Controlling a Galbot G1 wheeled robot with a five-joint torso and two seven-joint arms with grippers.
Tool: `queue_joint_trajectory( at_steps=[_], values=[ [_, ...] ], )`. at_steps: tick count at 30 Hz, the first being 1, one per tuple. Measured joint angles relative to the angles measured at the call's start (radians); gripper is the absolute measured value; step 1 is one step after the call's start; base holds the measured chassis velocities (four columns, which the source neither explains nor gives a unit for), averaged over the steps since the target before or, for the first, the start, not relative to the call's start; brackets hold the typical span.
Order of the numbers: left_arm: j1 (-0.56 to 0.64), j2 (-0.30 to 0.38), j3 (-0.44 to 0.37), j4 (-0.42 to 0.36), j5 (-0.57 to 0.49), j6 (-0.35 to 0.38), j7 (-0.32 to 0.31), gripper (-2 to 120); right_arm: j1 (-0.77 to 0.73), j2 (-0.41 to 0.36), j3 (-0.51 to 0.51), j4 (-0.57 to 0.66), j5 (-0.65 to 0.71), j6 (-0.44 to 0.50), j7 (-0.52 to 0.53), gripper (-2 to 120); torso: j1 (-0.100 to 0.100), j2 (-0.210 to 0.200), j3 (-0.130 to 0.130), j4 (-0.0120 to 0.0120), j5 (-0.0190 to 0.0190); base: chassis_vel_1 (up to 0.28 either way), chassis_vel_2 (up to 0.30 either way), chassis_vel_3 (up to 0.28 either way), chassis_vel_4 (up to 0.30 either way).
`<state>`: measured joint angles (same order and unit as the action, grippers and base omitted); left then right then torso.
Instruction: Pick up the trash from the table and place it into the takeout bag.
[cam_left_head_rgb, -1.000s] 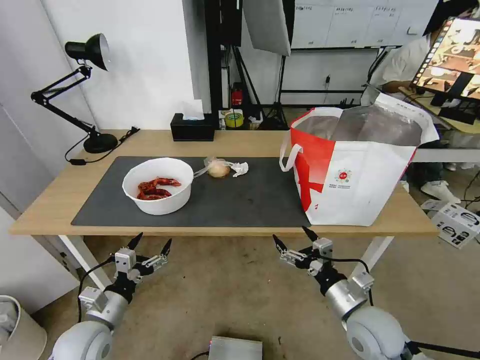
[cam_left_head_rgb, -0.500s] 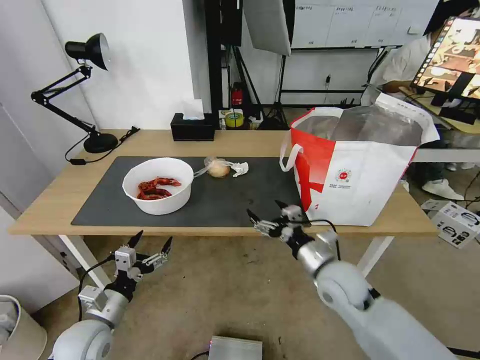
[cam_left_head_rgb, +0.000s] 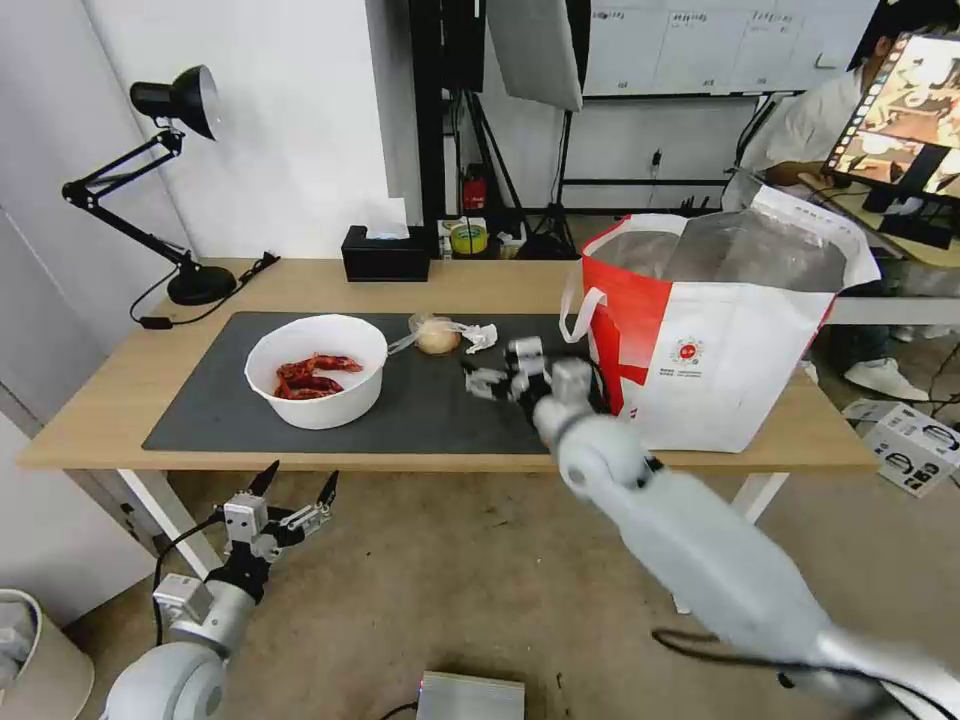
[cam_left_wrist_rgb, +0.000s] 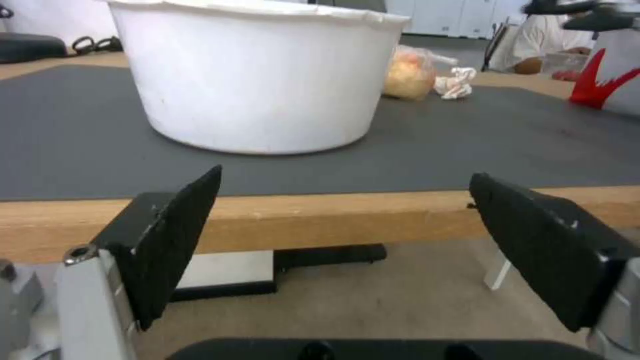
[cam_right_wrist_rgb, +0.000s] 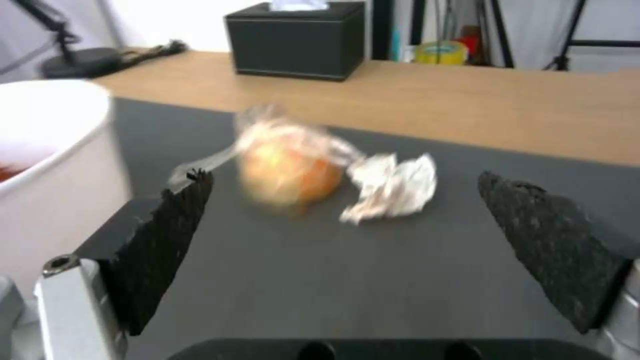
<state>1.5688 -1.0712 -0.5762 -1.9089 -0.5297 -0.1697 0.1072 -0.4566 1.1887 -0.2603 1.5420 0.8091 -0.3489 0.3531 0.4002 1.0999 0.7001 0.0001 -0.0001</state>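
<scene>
Trash: bagged lump (cam_right_wrist_rgb: 288, 170) and tissue (cam_right_wrist_rgb: 393, 192) touching, just ahead of splayed, empty right gripper (cam_left_head_rgb: 505, 368).
Risk: jaws may snag both.
Left gripper (cam_left_head_rgb: 292, 492): splayed, empty, parked.

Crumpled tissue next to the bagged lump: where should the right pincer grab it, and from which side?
Judgement: pinch the crumpled tissue across its bunched middle, coming from the table's front edge and slightly above. The open right pincer already faces it. The small clear bag sits close on the bowl side, so keep toward the takeout bag side, where the mat is bare.
</scene>
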Motion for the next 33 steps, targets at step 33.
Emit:
queue_joint_trajectory(
  at_steps=[33],
  values=[
    [0.004, -0.027, 0.0, 0.002, 0.015, -0.016, 0.004, 100, 0.241, 0.26, -0.034, -0.55, -0.153, -0.055, -0.034, 100, 0.0, 0.0, 0.0, 0.0, 0.0, 0.0, 0.0, 0.0, 0.0]
  ],
)
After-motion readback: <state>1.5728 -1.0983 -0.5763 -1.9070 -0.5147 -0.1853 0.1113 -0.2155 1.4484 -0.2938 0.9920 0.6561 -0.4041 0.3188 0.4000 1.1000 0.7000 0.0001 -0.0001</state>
